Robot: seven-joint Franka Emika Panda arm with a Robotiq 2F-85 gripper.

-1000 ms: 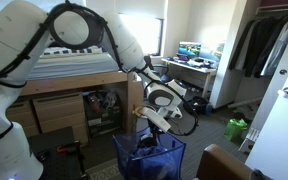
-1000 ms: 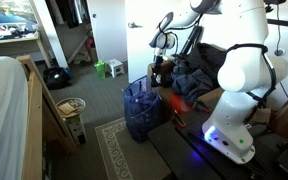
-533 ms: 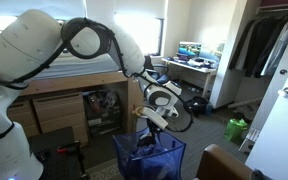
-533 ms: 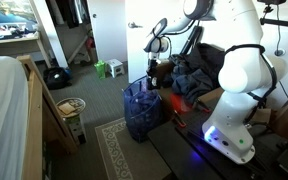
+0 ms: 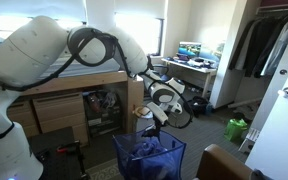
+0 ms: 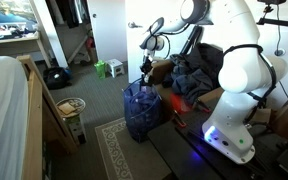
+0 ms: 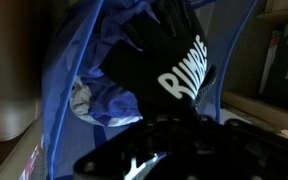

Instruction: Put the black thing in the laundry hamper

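The black thing (image 7: pixel 159 60) is a dark garment with white lettering. In the wrist view it hangs from my gripper (image 7: pixel 174 130) down into the mouth of the blue mesh laundry hamper (image 7: pixel 59 90). In both exterior views my gripper (image 5: pixel 154 112) (image 6: pixel 147 68) is just above the hamper (image 5: pixel 149 157) (image 6: pixel 137 105), with the dark cloth (image 6: pixel 145 82) dangling below it. The jaws look shut on the garment's top edge, though they are dark. Pale blue and white laundry (image 7: pixel 89 100) lies inside the hamper.
A wooden bed frame (image 5: pixel 74 95) stands behind the hamper, and a desk with a monitor (image 5: pixel 189 50) stands farther back. A pile of clothes (image 6: pixel 189 80) lies beside the robot base. A small white step stool, a wicker basket (image 6: pixel 71 105) and a rug (image 6: pixel 109 150) are on the floor.
My gripper has moved with the black garment a little sideways over the hamper's opening. The garment now hangs into the hamper.
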